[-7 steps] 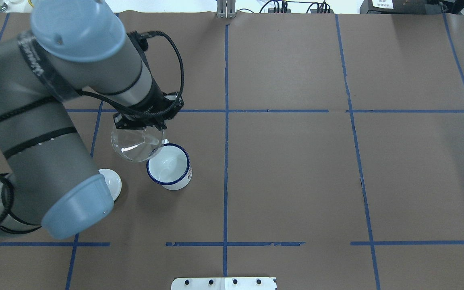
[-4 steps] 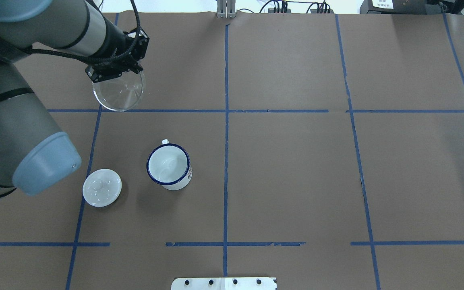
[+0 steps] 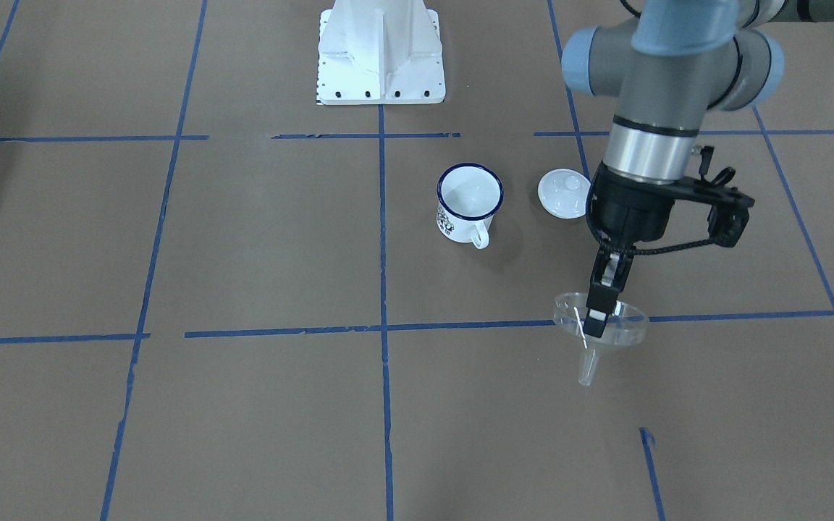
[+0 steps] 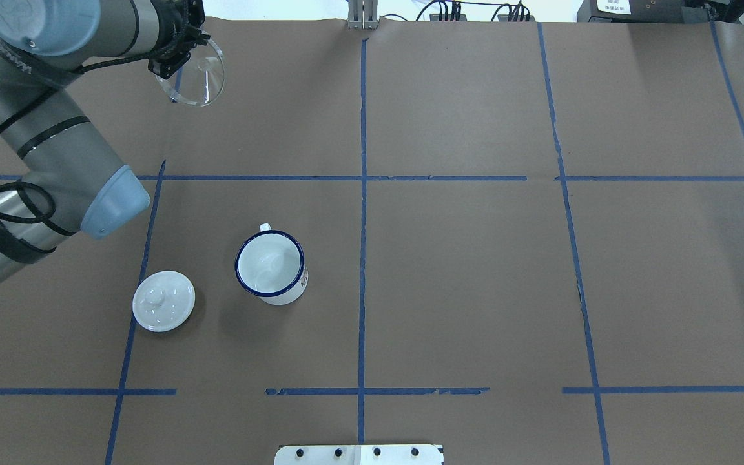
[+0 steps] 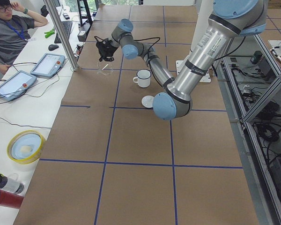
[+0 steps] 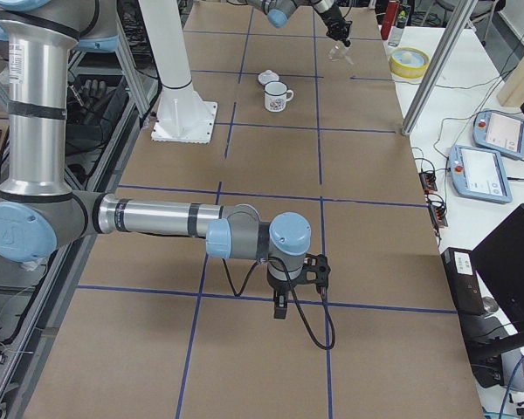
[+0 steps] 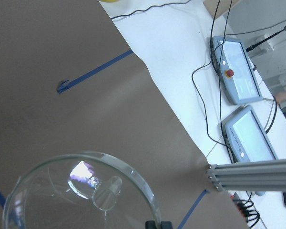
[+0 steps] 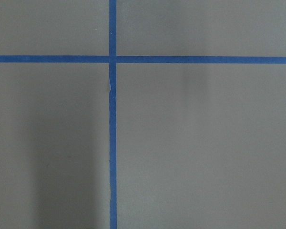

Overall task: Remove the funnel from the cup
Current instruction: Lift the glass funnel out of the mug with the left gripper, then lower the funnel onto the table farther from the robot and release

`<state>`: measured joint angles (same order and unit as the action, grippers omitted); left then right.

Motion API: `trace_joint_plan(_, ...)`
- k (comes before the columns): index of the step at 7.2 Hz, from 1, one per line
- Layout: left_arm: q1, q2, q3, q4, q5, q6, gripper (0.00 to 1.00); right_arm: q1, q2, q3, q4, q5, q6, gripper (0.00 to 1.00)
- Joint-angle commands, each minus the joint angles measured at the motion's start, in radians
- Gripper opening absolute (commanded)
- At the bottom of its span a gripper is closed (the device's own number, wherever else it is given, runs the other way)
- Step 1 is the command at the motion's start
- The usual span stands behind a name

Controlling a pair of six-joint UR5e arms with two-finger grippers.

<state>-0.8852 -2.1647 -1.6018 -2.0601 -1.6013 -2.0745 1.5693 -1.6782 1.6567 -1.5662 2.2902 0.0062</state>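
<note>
My left gripper (image 3: 595,325) is shut on the rim of the clear funnel (image 3: 627,327) and holds it spout down above the brown table. This is well away from the cup, towards the far left corner in the overhead view, where the gripper (image 4: 168,66) and funnel (image 4: 203,76) both show. The funnel fills the bottom of the left wrist view (image 7: 81,195). The white cup (image 4: 272,266) with the blue rim stands upright and empty, also in the front view (image 3: 469,199). My right gripper (image 6: 279,310) shows only in the exterior right view; I cannot tell if it is open or shut.
The round white knobbed lid (image 4: 163,301) lies left of the cup. The white robot base (image 3: 381,54) stands at the table's near edge. Beyond the far edge are teach pendants (image 7: 238,71), a metal post (image 5: 63,37) and a seated operator (image 5: 9,33).
My left arm has carried the funnel from just beside the cup away to the far left of the table. The cup and the lid have not moved.
</note>
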Motion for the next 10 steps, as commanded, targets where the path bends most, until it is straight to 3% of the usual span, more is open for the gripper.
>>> trace_joint_plan(1, 0.003, -0.001, 0.281, -0.312, 0.111, -0.030, 0.00, 0.000, 0.000, 0.000, 0.000, 0.000, 0.000, 1.00)
trace_joint_plan(3, 0.017, -0.006, 0.416, -0.414, 0.116, -0.013, 0.00, 0.000, 0.000, 0.000, 0.000, 0.000, 0.000, 1.00)
trace_joint_plan(5, 0.028, -0.010, 0.428, -0.420, 0.107, 0.020, 0.00, 0.000, 0.000, 0.000, 0.000, 0.000, 0.000, 1.00)
trace_joint_plan(8, 0.035, -0.009, 0.439, -0.420, 0.100, 0.050, 0.17, 0.000, 0.000, 0.000, 0.000, 0.000, 0.000, 1.00)
trace_joint_plan(10, 0.035, -0.010, 0.436, -0.420, 0.098, 0.097, 0.52, 0.000, 0.000, 0.000, 0.000, 0.000, 0.000, 1.00)
